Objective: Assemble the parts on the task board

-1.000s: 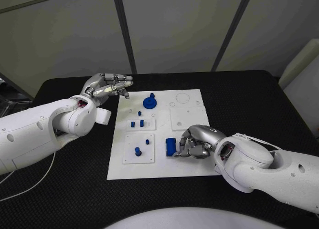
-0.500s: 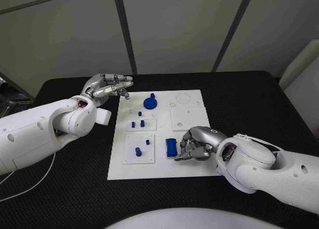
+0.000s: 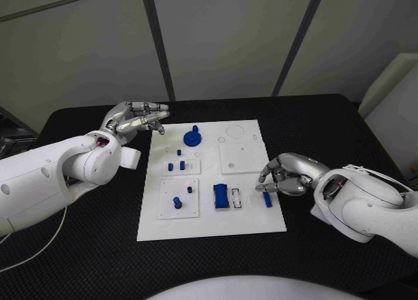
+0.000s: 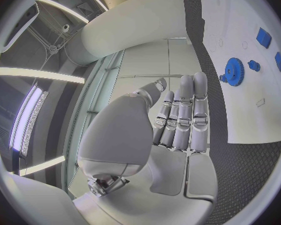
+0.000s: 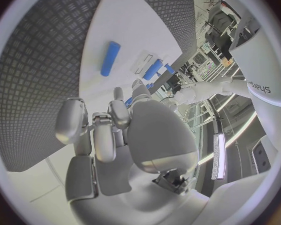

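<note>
I saw my right hand (image 3: 286,177) hovering over the white rectangular task board (image 3: 212,225) near its right edge, fingers curled in and holding nothing. A small blue bar-shaped part (image 3: 266,199) lay flat just beneath its fingertips, and a larger blue rectangular block (image 3: 221,195) sat further inboard. My left hand (image 3: 135,117) hung beyond the board's far left corner, fingers loosely extended, empty, near a blue gear-shaped part (image 3: 194,136).
</note>
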Available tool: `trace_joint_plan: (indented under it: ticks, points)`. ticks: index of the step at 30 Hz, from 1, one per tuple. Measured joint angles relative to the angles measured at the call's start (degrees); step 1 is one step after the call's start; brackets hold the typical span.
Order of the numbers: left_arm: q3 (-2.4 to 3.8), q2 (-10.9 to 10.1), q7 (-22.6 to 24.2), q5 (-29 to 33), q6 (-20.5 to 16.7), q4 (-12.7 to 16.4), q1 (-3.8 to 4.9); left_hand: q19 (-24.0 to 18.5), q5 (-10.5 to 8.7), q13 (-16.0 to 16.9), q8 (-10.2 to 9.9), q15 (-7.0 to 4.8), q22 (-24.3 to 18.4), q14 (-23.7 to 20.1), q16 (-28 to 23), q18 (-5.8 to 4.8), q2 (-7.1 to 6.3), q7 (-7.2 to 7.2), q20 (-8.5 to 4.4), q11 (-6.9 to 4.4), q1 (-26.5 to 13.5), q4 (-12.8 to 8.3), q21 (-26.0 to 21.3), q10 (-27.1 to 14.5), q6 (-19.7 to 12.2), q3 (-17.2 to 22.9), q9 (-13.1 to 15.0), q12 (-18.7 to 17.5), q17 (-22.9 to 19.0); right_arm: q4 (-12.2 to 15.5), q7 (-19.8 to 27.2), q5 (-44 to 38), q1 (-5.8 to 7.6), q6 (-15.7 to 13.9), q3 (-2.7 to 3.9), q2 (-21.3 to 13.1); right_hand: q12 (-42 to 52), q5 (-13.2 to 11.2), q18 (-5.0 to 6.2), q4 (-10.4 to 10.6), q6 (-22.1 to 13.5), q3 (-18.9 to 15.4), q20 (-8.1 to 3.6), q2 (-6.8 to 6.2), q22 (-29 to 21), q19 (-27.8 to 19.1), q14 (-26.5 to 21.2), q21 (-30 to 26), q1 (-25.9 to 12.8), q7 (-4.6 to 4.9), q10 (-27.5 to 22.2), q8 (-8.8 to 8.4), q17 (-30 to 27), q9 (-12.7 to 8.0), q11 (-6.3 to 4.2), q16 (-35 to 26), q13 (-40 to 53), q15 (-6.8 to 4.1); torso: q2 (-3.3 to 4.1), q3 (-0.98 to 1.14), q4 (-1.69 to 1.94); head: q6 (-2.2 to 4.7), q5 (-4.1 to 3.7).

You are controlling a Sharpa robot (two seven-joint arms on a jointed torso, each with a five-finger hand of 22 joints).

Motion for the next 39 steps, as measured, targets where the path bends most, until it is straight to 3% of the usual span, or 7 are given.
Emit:
trace_joint_plan:
  ticks: [5,8,13,15,23,33,39]
  points:
    - [0.0,0.0,0.0,0.0,0.0,0.2,-0.01,0.0,0.0,0.0,0.2,0.0,0.0,0.0,0.0,0.0,0.0,0.0,0.0,0.0,0.0,0.0,0.0,0.0,0.0,0.0,0.0,0.0,-0.1,0.6,0.2,0.1,0.2,-1.3,-0.01,-2.8,-0.3,0.0,0.0,1.0,2.6,-0.7,0.0,0.12,0.0,0.0,0.0,0.0,0.1,-0.43,0.0,-2.0,0.0,-1.4,0.0,0.0,-0.2,0.0,0.0,0.07,-0.2,0.25,-0.99]
    - [0.0,0.0,0.0,0.0,0.0,0.2,-0.04,0.0,0.0,0.0,0.2,0.0,0.0,0.0,0.0,0.0,0.0,0.0,0.0,0.0,0.0,0.0,0.0,0.0,0.0,0.0,0.0,0.0,-0.1,1.1,-0.1,-0.4,0.2,-1.8,-0.04,-3.7,-0.3,0.5,0.0,1.9,4.0,-1.3,0.0,0.04,0.1,0.0,0.0,0.0,0.0,-0.77,0.0,-2.28,0.0,-1.9,-0.01,0.0,-0.2,0.0,0.0,0.17,-0.38,0.33,-1.37]
    - [-0.01,0.0,0.0,0.0,0.0,0.3,-0.16,0.0,0.0,0.0,0.2,0.0,0.0,0.0,0.0,0.0,0.0,0.12,0.0,0.0,0.0,0.0,0.0,0.0,-0.1,0.0,0.0,0.0,-0.1,1.4,-1.0,-1.8,0.17,-1.8,-0.09,-4.5,-0.5,5.8,0.0,3.6,7.2,-2.1,-0.04,-0.95,0.2,0.0,-0.3,0.0,-0.9,-1.8,0.8,-2.28,0.0,-1.5,-0.8,-0.2,-0.1,-0.29,-0.09,0.31,-0.61,0.35,-1.96]
    - [-0.01,0.0,0.0,0.0,0.0,0.3,-0.19,0.0,0.0,0.0,0.2,0.0,0.0,0.0,0.0,0.0,0.0,0.21,0.0,0.0,0.0,0.0,0.0,0.0,-0.2,0.0,0.0,0.0,-0.1,1.4,-1.5,-2.5,0.04,-1.7,-0.08,-4.5,-0.5,6.8,0.0,4.3,7.3,-2.7,-0.22,-1.56,0.2,0.2,-0.3,0.0,-1.6,-1.87,0.8,-2.27,0.0,-1.3,-0.84,-0.2,-0.1,-0.32,-0.13,0.3,-0.63,0.38,-2.2]
    - [-0.01,-0.1,0.0,0.0,0.0,0.2,-0.44,0.0,0.0,0.0,0.2,0.0,0.0,0.0,0.0,0.0,0.0,0.21,0.0,0.0,0.0,0.0,0.0,0.0,-0.2,0.0,0.0,0.0,-0.1,1.7,-2.9,-4.5,-1.21,0.1,-0.11,-3.7,-0.5,5.6,0.01,5.9,7.3,-4.4,-0.22,-3.07,0.1,0.2,-0.3,0.0,-3.5,-1.87,0.9,-2.27,0.0,-0.7,-0.86,-0.2,0.1,-0.32,-0.12,0.3,-0.62,0.12,-2.47]
    - [-0.01,-0.3,0.0,0.0,0.0,0.3,-0.57,0.0,0.0,0.0,0.2,0.0,0.0,0.0,0.0,0.0,0.0,0.21,0.0,0.0,0.0,0.0,0.0,0.0,-0.2,0.0,0.0,0.0,-0.1,1.2,-4.2,-7.0,-2.94,2.2,-0.15,-2.0,-0.5,5.0,0.01,5.9,7.3,-4.7,-0.21,-3.06,0.1,0.2,-0.3,-0.2,-3.5,-1.87,0.8,-2.27,0.0,-0.5,-0.85,-0.2,0.2,-0.32,-0.05,0.19,-0.49,-0.33,-2.5]
    - [-0.01,-0.3,0.0,0.0,0.0,0.3,-0.6,0.0,0.0,0.0,0.2,0.0,0.0,0.0,0.0,0.0,0.0,0.21,0.0,0.0,0.0,0.0,0.0,0.0,-0.2,0.0,0.0,0.0,-0.1,0.7,-4.7,-8.2,-3.26,2.7,-0.15,-0.9,-0.2,4.6,0.01,5.7,7.3,-4.9,-0.21,-3.06,0.0,0.2,-0.3,-0.2,-3.5,-1.87,0.8,-2.27,0.0,-0.4,-0.85,-0.2,0.4,-0.32,-0.04,0.16,-0.45,-0.48,-2.43]
